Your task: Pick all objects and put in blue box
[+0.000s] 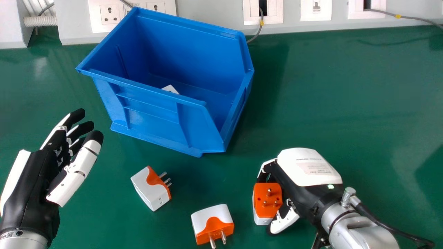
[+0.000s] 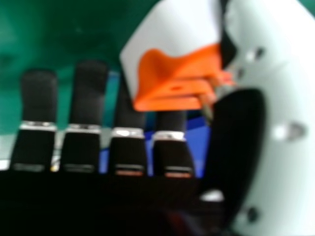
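While the left hand (image 1: 38,183) is relaxed in the head view, the right hand (image 1: 308,166) grasps an orange-and-white adapter (image 1: 268,200); a second adapter (image 1: 148,190) and a third adapter (image 1: 211,221) lie between the hands, near the blue box (image 1: 148,114) holding a white item (image 1: 170,89). In the right hand view, the grasped one meets the thumb.

Pale trunking (image 1: 214,8) with sockets (image 1: 110,14) lines the green surface's (image 1: 328,103) far edge; ribbed conduit (image 1: 41,21) sits far left.

Bright light, soft shadows across table (image 1: 346,86)
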Controlling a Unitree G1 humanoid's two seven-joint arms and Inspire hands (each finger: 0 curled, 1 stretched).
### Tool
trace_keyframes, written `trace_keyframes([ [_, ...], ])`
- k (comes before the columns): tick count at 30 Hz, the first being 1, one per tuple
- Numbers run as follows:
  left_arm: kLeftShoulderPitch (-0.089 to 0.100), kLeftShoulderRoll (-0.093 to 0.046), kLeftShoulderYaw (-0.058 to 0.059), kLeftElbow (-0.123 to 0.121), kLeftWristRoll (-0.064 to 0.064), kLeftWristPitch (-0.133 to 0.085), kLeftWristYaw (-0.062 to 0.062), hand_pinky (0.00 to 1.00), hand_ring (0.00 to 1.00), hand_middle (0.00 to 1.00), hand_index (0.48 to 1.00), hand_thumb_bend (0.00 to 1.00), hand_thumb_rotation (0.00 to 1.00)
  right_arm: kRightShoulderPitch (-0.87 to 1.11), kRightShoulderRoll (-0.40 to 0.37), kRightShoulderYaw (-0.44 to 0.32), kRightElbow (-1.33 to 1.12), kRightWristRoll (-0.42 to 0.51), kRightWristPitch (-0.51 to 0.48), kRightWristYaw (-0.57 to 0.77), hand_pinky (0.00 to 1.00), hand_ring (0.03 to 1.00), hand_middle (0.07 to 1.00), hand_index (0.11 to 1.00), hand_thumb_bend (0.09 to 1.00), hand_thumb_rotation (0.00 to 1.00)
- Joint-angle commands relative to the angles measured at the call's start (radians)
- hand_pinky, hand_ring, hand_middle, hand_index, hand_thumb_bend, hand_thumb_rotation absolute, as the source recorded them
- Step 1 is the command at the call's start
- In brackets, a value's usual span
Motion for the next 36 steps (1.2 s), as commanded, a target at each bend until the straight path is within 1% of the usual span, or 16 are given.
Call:
trace_keyframes([
  [1,-0.003,0.009,0.011,-0.029,-0.011,-0.005,-0.003,0.78,0.87,0.89,0.912,0.34,0.59,0.024,0.005,0.007,-0.02,-0.012,0.019,0.022,0.35,0.446,0.546,0.496,0.492,0.01],
  [5,-0.002,0.008,0.01,-0.034,-0.011,-0.003,-0.003,0.78,0.87,0.89,0.912,0.34,0.59,0.028,0.006,0.004,-0.032,-0.006,0.027,0.025,0.35,0.447,0.549,0.495,0.491,0.01],
  [8,-0.006,0.01,0.011,-0.027,-0.011,-0.006,-0.004,0.78,0.87,0.89,0.912,0.34,0.59,0.041,0.01,-0.019,-0.075,0.012,0.033,0.021,0.35,0.447,0.55,0.495,0.491,0.0],
  [12,-0.012,0.011,0.011,-0.022,-0.01,-0.005,-0.003,0.78,0.87,0.89,0.912,0.34,0.58,0.066,0.019,-0.041,-0.14,0.009,0.062,0.026,0.34,0.446,0.548,0.496,0.491,0.0],
  [15,-0.013,0.01,0.011,-0.019,-0.01,-0.008,-0.003,0.78,0.87,0.89,0.912,0.34,0.58,0.076,0.02,-0.056,-0.174,0.009,0.07,0.028,0.34,0.445,0.548,0.5,0.491,0.0],
  [21,-0.018,0.01,0.013,-0.012,-0.01,-0.009,-0.003,0.78,0.87,0.89,0.911,0.34,0.58,0.1,0.019,-0.123,-0.29,0.032,0.08,0.048,0.34,0.444,0.548,0.501,0.491,0.0],
  [25,-0.021,0.01,0.014,-0.01,-0.01,-0.008,-0.002,0.78,0.87,0.89,0.911,0.34,0.58,0.116,0.018,-0.17,-0.378,0.026,0.093,0.06,0.34,0.442,0.551,0.503,0.49,0.0],
  [28,-0.023,0.01,0.016,-0.006,-0.012,-0.011,-0.003,0.78,0.87,0.89,0.911,0.34,0.58,0.123,0.022,-0.212,-0.426,0.038,0.089,0.053,0.33,0.437,0.549,0.514,0.49,0.0],
  [32,-0.025,0.01,0.018,0.0,-0.012,-0.014,-0.003,0.78,0.87,0.89,0.911,0.34,0.58,0.124,0.035,-0.245,-0.469,0.042,0.097,0.06,0.33,0.429,0.541,0.528,0.489,0.0],
  [36,-0.026,0.01,0.019,0.002,-0.011,-0.014,-0.002,0.78,0.87,0.89,0.911,0.34,0.58,0.111,0.048,-0.265,-0.504,0.027,0.109,0.053,0.32,0.427,0.537,0.533,0.489,0.0],
])
